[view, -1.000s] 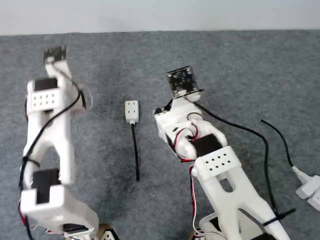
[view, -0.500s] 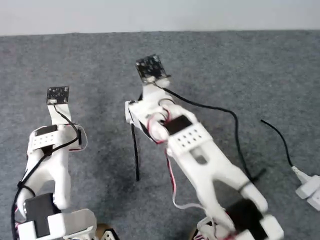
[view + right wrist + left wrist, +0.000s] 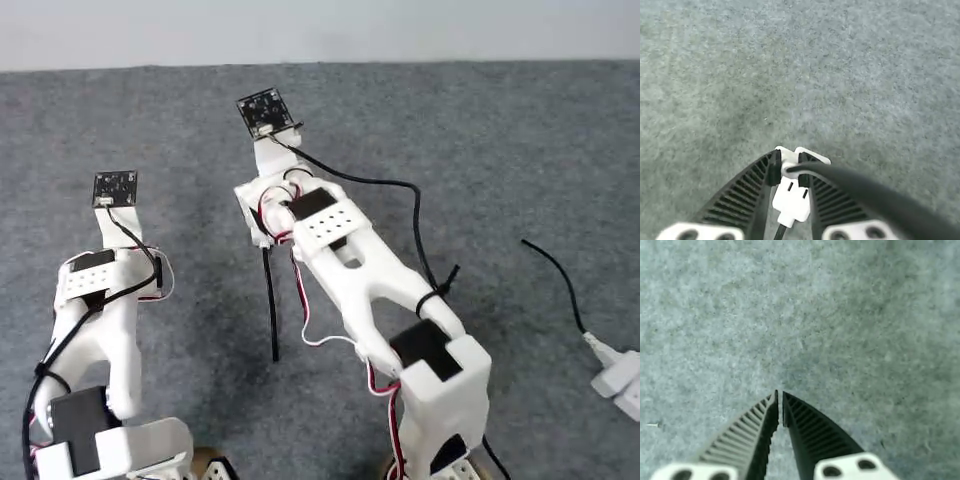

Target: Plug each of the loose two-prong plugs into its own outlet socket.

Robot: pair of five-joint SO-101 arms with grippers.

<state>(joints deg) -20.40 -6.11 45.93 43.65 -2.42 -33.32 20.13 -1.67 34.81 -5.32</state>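
Note:
A small white outlet socket (image 3: pixel 790 197) with two slots lies on the grey carpet, and its black cord (image 3: pixel 271 310) trails toward the near edge. My right gripper (image 3: pixel 787 152) stands over it, shut on a white plug. In the high view the right arm (image 3: pixel 330 240) covers most of the socket. White two-prong plugs (image 3: pixel 622 380) lie at the far right edge on a thin black cord (image 3: pixel 560 280). My left gripper (image 3: pixel 779 395) is shut with nothing in it, over bare carpet to the left of the socket.
Grey carpet (image 3: pixel 480 150) covers the whole table. The left arm (image 3: pixel 105 290) stands at the near left. The black cord of the plug in the right gripper crosses in front of its fingers.
The right arm swung left and forward until its gripper came over the socket, still shut on the plug. The left arm drew back toward the near edge, then stayed still.

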